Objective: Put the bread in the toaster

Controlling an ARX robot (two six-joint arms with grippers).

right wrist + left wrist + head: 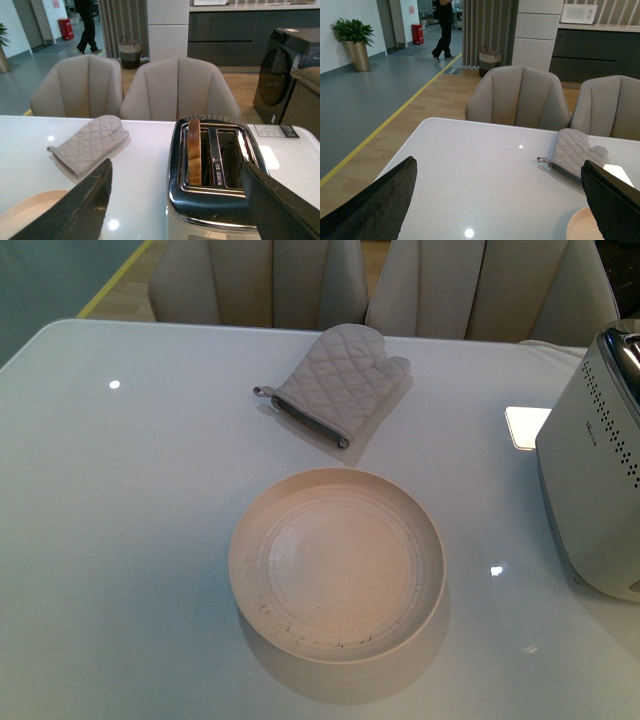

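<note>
The silver-white toaster (600,480) stands at the table's right edge, with dark holes on its side. In the right wrist view its chrome top (212,165) shows two slots. The bread (194,152) stands upright in one slot, crust up. My right gripper (177,200) hangs above and in front of the toaster, open and empty, its dark fingers (75,210) wide apart. My left gripper (500,210) is open and empty over the table's left part. Neither gripper shows in the front view.
A round cream plate (337,562) sits empty at the table's middle front. A quilted beige oven mitt (340,382) lies behind it. Two beige chairs (260,280) stand at the far edge. A white reflection (525,426) lies left of the toaster.
</note>
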